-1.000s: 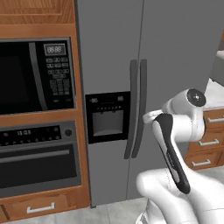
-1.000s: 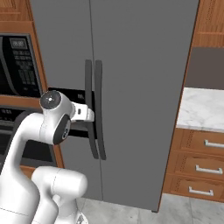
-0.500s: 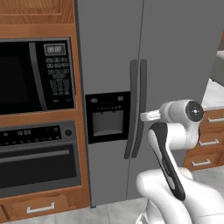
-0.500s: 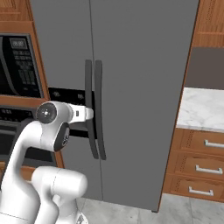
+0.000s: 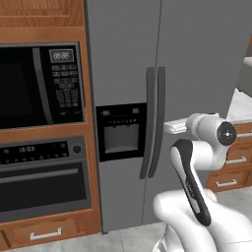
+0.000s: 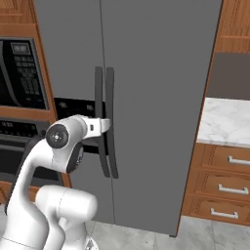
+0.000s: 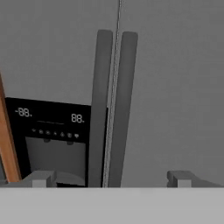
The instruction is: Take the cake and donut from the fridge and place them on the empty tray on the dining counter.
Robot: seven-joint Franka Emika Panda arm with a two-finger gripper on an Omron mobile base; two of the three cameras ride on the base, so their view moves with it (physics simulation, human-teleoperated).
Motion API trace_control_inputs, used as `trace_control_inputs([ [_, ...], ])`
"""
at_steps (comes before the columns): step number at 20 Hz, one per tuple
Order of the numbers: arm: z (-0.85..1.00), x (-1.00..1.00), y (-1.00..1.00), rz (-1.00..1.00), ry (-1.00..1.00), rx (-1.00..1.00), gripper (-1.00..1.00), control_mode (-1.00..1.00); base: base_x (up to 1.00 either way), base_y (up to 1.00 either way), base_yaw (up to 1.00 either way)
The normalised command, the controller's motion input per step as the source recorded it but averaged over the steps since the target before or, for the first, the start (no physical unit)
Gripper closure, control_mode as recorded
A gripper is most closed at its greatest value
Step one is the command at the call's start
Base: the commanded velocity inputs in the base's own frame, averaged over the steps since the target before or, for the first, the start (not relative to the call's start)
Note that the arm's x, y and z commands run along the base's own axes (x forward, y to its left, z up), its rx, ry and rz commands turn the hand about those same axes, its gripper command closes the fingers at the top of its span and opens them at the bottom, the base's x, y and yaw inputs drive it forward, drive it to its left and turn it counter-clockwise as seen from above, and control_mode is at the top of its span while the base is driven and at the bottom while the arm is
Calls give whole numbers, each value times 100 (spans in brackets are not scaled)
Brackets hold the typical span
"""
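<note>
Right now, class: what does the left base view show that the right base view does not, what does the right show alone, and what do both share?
Left base view alone: more of the microwave door, and more of the oven door beneath it.

Right base view alone: more of the marble counter top right of the fridge, a dark recess above it, and more of the stack of wooden drawers below.

Both: the closed grey fridge with its two dark handles, the black dispenser panel, and the white arm reaching toward the handles.
</note>
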Motion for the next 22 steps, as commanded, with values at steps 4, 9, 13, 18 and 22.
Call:
trace_control_inputs([
  [4,0,11,-22,0,0,0,-100,-100,0,0,0],
  [9,0,37,-5,0,0,0,-100,-100,0,0,0],
  [13,0,47,0,0,0,0,-100,-100,0,0,0],
  [18,-3,50,0,0,0,0,-100,-100,0,0,0],
  [22,-5,24,-8,0,0,0,-100,-100,0,0,0],
])
